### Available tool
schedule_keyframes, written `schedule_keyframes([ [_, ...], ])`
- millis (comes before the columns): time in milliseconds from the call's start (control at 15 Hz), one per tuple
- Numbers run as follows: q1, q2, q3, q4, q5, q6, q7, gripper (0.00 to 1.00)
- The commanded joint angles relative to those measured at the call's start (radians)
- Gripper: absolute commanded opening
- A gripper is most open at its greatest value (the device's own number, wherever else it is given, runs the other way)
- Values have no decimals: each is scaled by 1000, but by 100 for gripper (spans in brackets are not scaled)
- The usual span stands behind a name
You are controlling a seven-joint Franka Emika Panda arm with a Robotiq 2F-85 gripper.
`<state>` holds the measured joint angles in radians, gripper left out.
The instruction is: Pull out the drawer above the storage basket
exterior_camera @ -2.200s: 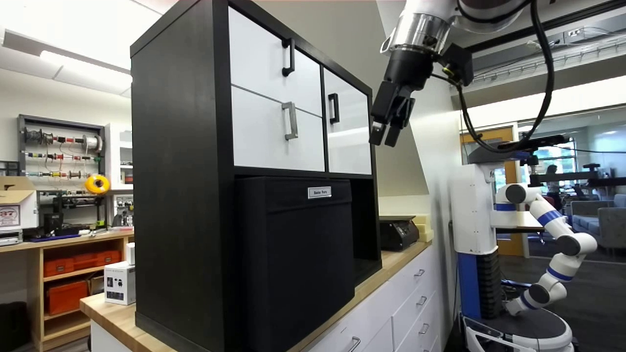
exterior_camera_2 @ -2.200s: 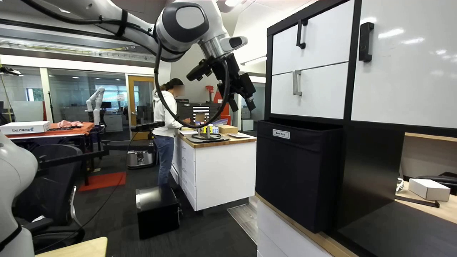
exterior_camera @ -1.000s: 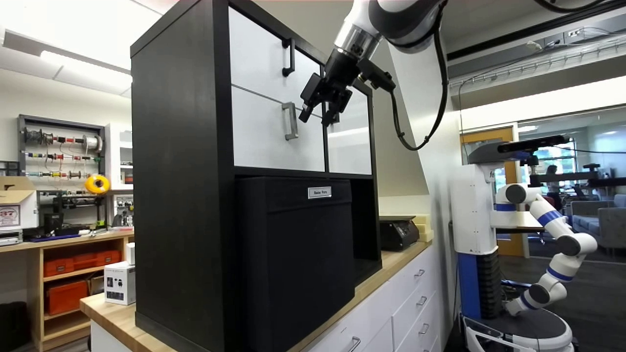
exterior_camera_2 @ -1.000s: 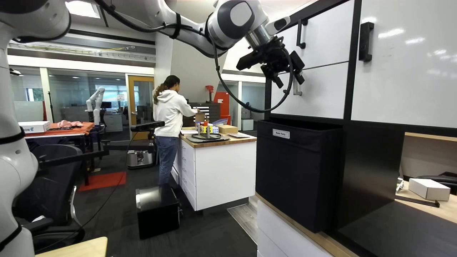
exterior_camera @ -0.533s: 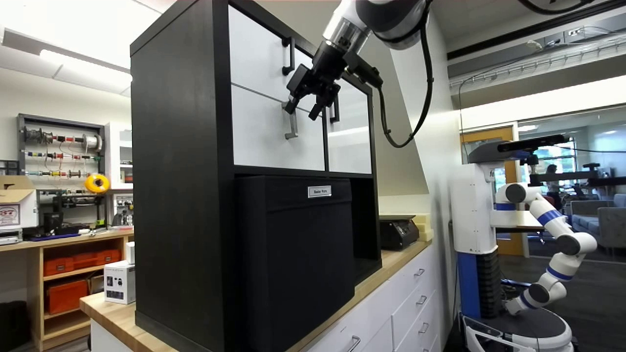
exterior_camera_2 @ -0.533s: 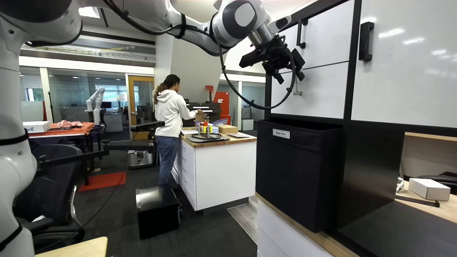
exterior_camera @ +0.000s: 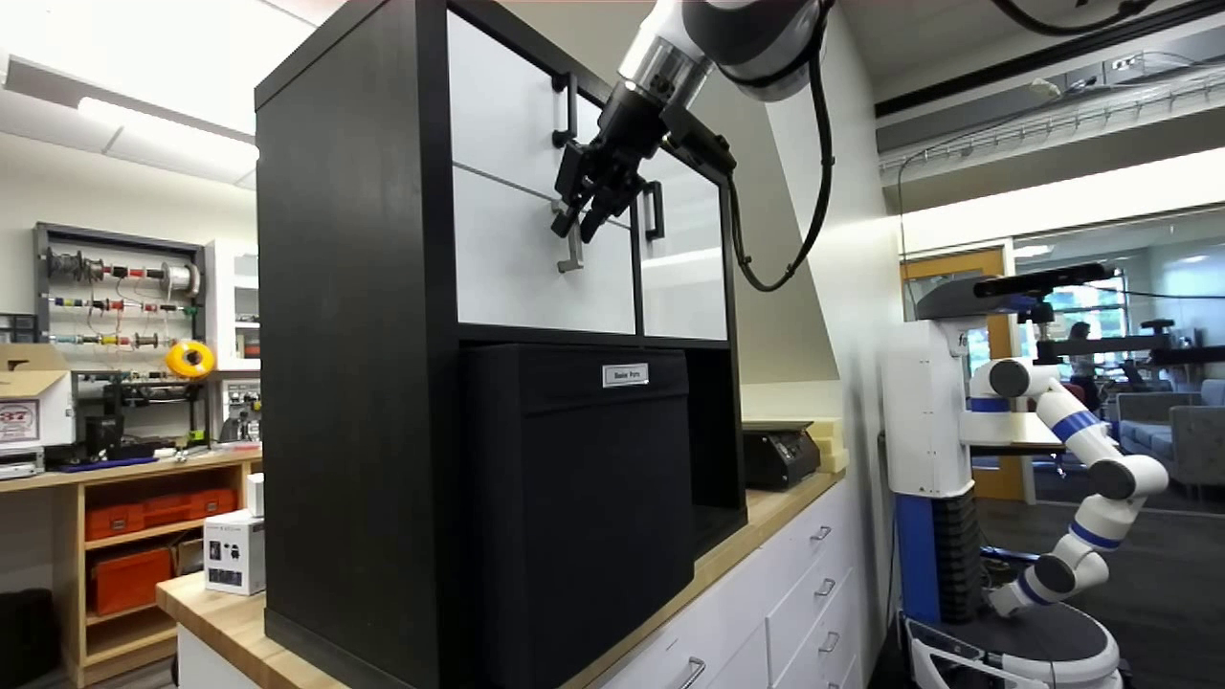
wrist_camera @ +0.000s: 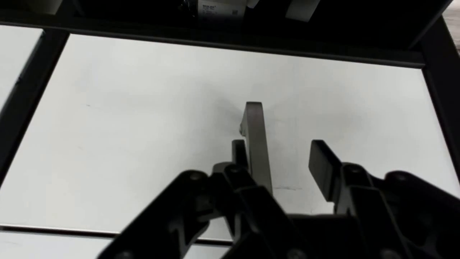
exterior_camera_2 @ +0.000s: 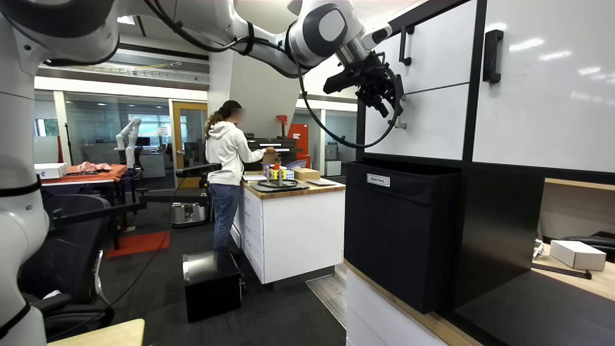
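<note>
Gripper (wrist_camera: 280, 162): jaws parted, grasping nothing; the wrist view shows a wide gap between the fingers (wrist_camera: 320, 169).
Silvery handle (wrist_camera: 256, 136): appears within that gap, close beside one finger and farther from its partner; whether that finger touches the bar, or how far the tips reach past it, I cannot tell.
Drawer (exterior_camera: 507, 277): the lower of two stacked white fronts, bearing that handle and lying directly above the storage basket (exterior_camera: 603, 507); closed, its face set flat in the black cabinet frame (exterior_camera: 437, 335).
Upper front (exterior_camera: 502, 105): closed too, with its own black handle (exterior_camera: 571, 110).
Basket's place: in the bay below, along the long front edge of the wooden table top (exterior_camera: 799, 493).
Table corner: a small white box (exterior_camera: 234, 555) stands near it, beside the cabinet.
Done: by my reading, the reach to the correct handle and most of the lining-up.
Left: the grip itself, then the whole pull, outward past the table's front edge; no part of the drawer is out yet.
Next: probably closing on the bar, perhaps after a slight sideways shift to centre it.
Risk: one pad may meet the bar first and push it sideways; a shallow hold could slip off during the pull.
</note>
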<state>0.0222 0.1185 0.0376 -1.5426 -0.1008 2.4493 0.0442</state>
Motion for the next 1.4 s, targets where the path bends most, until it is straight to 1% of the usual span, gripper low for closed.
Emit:
schedule_keyframes([
  [0, 2, 5, -4, 9, 13, 26, -38, 19],
  [133, 1, 1, -9, 3, 3, 32, -46, 6],
  [267, 0, -3, -13, -2, 0, 37, -59, 4],
  [333, -1, -4, -14, -3, -1, 38, -63, 4],
  [400, 0, -7, -13, -7, -1, 39, -64, 7],
  [733, 2, -35, -12, -47, -2, 31, -53, 7],
  [1000, 4, -92, -10, -132, 1, 45, -47, 7],
  [1333, 1, -204, -11, -289, -3, 81, -29, 7],
])
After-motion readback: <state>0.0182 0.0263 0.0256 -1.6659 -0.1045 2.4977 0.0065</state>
